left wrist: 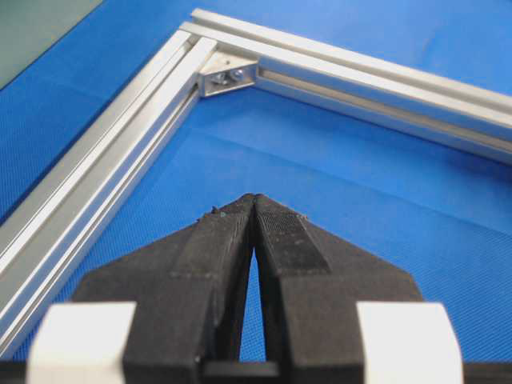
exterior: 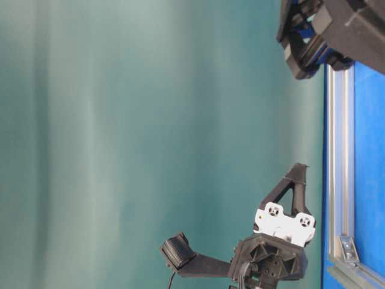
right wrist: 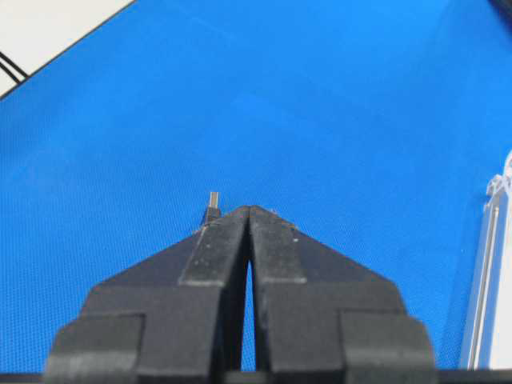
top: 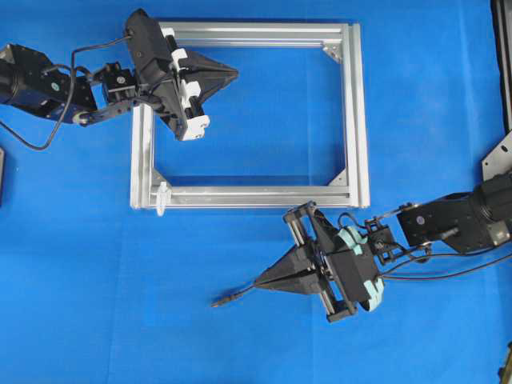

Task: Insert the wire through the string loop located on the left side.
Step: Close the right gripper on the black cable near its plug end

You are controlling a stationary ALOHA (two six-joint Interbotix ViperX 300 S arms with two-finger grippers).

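1. I am looking down on a blue mat (top: pixel 240 336) that is filling the overhead view, with a silver aluminium frame (top: pixel 358 112) lying flat on it toward 12 o'clock.
2. My left gripper (top: pixel 234 74) is hanging over the frame's upper left part, tips pointing to 3 o'clock; its jaws are pressed together with nothing between them.
3. My right gripper (top: pixel 260 282) is sitting outside the frame toward 5 o'clock, tips pointing to 9 o'clock, jaws likewise closed; whether it is pinching the wire I cannot tell.
4. The wire (top: pixel 232 298) is lying on the mat, its plug end poking out just past the right gripper's tips toward 8 o'clock.
5. The string loop (top: pixel 162 197) is standing at the frame's lower left corner, well apart from the wire.
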